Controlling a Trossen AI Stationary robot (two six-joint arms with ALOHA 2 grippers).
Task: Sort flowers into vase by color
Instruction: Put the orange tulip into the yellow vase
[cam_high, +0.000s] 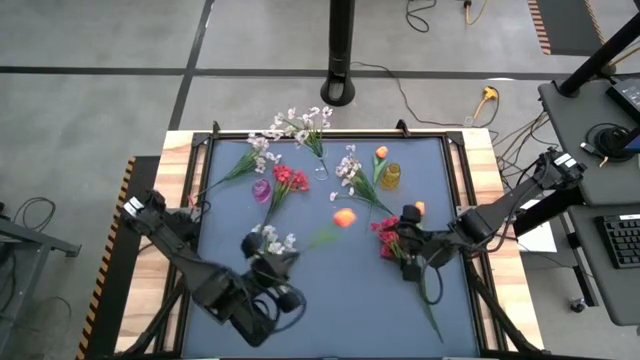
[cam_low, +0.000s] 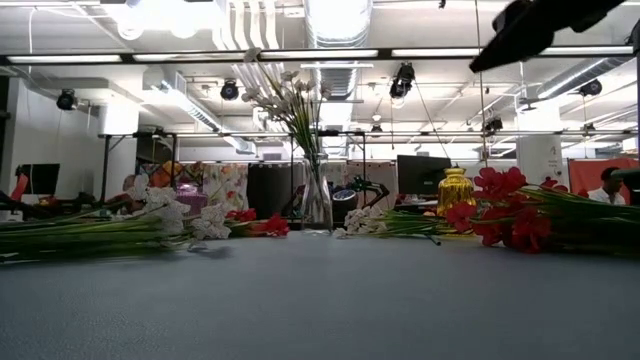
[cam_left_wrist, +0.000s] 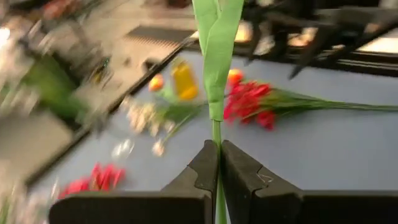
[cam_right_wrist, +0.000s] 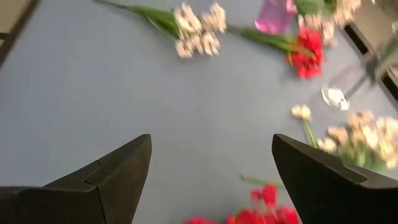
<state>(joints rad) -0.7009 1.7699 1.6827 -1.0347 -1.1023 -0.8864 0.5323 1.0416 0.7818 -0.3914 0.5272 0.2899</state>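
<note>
My left gripper (cam_high: 288, 256) is near the table's front left, shut on the green stem of an orange tulip spray (cam_high: 344, 217). In the left wrist view (cam_left_wrist: 219, 163) the stem and its leaf (cam_left_wrist: 217, 37) run out ahead of the fingers. My right gripper (cam_high: 402, 240) hangs open and empty over a red spray (cam_high: 388, 230) lying on the mat. In its wrist view (cam_right_wrist: 211, 168) the fingers stand wide apart. A clear vase (cam_high: 320, 166) holds white sprays (cam_high: 300, 125). A pink vase (cam_high: 262, 190) and an amber vase (cam_high: 389, 176) stand near it. My left gripper pinches the tulip's bare stem (cam_left_wrist: 216, 138) below the leaf between its two shut fingers. The stem runs on from the fingers toward the table's far right, with the bud (cam_high: 344, 217) at its end. The spray looks lifted clear of the mat.
White sprays lie by my left gripper (cam_high: 272, 240), at the far left (cam_high: 255, 155) and at mid-table (cam_high: 350, 172). A red spray (cam_high: 290, 182) lies by the pink vase. Orange buds (cam_high: 381, 153) show at the amber vase and near my right gripper (cam_high: 419, 208).
</note>
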